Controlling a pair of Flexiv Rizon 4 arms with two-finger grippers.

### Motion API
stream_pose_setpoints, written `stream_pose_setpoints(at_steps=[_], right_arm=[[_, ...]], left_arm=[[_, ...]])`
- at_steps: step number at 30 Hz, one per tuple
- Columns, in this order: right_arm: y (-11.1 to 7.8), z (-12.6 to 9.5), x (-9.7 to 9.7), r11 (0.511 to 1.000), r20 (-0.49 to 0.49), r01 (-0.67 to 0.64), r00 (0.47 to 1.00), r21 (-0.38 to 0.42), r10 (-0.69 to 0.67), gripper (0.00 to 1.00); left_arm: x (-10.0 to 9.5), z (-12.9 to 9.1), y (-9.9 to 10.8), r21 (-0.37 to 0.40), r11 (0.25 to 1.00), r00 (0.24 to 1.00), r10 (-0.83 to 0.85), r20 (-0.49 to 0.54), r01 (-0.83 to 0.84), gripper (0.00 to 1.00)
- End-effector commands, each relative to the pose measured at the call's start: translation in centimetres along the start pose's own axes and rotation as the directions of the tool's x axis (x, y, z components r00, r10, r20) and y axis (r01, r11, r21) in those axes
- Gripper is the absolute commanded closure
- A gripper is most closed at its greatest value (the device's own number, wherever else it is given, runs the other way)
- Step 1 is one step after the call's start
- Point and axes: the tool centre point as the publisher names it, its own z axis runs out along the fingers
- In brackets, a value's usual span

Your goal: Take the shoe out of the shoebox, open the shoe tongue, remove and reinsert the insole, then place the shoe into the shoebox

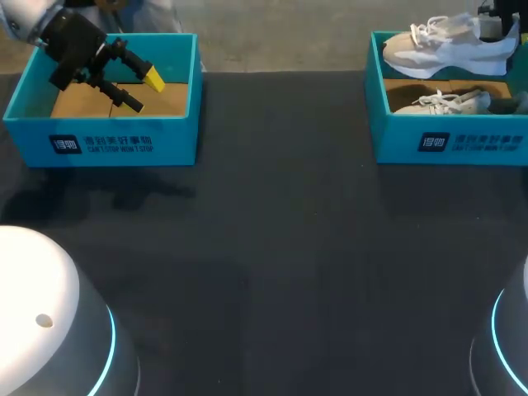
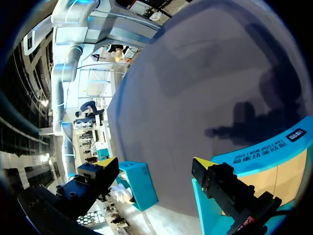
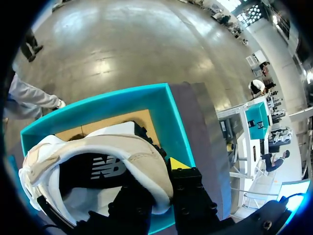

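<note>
A white and beige shoe (image 1: 445, 45) hangs tilted over the back of the right teal shoebox (image 1: 450, 140). My right gripper (image 1: 497, 31) is shut on its heel end. In the right wrist view the shoe (image 3: 98, 147) has its heel collar pinched in that gripper (image 3: 157, 182); one yellow fingertip (image 3: 178, 163) shows outside the collar and the other is hidden inside the shoe. A second white shoe (image 1: 450, 101) lies on the box floor. My left gripper (image 1: 142, 91) stands open above the left teal shoebox (image 1: 99, 140), holding nothing (image 2: 156, 164).
The left shoebox (image 2: 264, 152) shows only its brown cardboard floor (image 1: 115, 101). The black table (image 1: 280, 247) stretches between the two boxes. Two white robot bases (image 1: 41, 322) stand at the near corners.
</note>
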Motion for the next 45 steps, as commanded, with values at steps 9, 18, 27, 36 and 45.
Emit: stream_pose_setpoints(at_steps=[9,18,27,36,45], right_arm=[[0.5,1.7,0.3,1.000,0.006,0.002,1.000,0.017,-0.002,1.00],[0.9,3.7,0.8,1.000,0.009,-0.008,1.000,0.020,0.007,1.00],[1.0,5.7,1.5,0.999,0.028,-0.012,1.000,0.039,0.011,1.00],[1.1,7.7,2.0,0.997,0.036,-0.033,0.999,0.068,0.031,1.00],[1.4,10.2,2.2,0.994,0.053,-0.061,0.997,0.091,0.056,1.00]], left_arm=[[0.0,0.0,0.0,0.001,1.000,1.000,0.001,-0.003,-0.001,0.00],[0.0,0.0,0.0,0.001,1.000,1.000,0.001,-0.003,-0.001,0.00],[0.0,0.0,0.0,0.001,1.000,1.000,0.001,-0.003,-0.001,0.00],[0.0,0.0,0.0,0.001,1.000,1.000,0.001,-0.003,-0.001,0.00],[0.0,0.0,0.0,0.001,1.000,1.000,0.001,-0.003,-0.001,0.00]])
